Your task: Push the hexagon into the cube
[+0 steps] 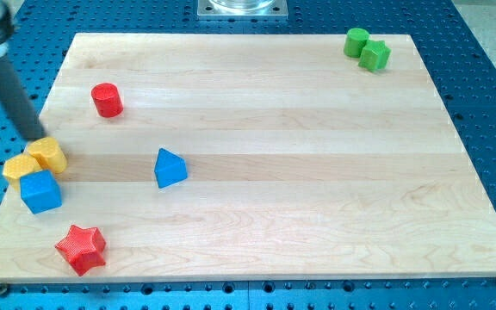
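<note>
A yellow hexagon (49, 154) lies near the board's left edge, touching a second yellow block (19, 167) to its upper right. A blue cube (40, 191) sits just below both, against or very close to them. My tip (34, 136) is at the upper left of the second yellow block, touching or nearly touching it. The dark rod rises from there toward the view's top left.
A blue triangular block (170, 168) lies right of the cluster. A red cylinder (107, 100) stands above it to the left. A red star (82, 249) lies near the bottom left. A green cylinder (356, 41) and a green block (375, 55) touch at the top right. The wooden board (317, 172) sits on a blue perforated table.
</note>
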You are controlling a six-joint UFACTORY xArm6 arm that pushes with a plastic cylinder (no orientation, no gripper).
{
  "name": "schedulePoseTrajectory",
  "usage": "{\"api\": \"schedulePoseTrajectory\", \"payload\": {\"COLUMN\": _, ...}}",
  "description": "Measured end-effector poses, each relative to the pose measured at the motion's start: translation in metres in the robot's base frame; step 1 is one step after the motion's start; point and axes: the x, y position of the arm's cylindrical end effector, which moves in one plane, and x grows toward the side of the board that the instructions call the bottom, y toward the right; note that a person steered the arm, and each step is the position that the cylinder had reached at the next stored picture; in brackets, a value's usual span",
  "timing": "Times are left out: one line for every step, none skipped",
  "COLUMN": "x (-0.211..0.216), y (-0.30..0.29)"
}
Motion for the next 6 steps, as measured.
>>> {"api": "schedulePoseTrajectory", "payload": {"x": 0.009, "y": -0.001}}
{"api": "schedulePoseTrajectory", "payload": {"x": 0.074, "y": -0.001}}
{"api": "schedulePoseTrajectory", "payload": {"x": 0.103, "y": 0.000}}
{"api": "schedulePoseTrajectory", "payload": {"x": 0.131, "y": 0.002}}
{"api": "schedulePoseTrajectory", "payload": {"x": 0.122, "y": 0.003}}
{"api": "schedulePoseTrajectory", "payload": {"x": 0.090, "y": 0.002}}
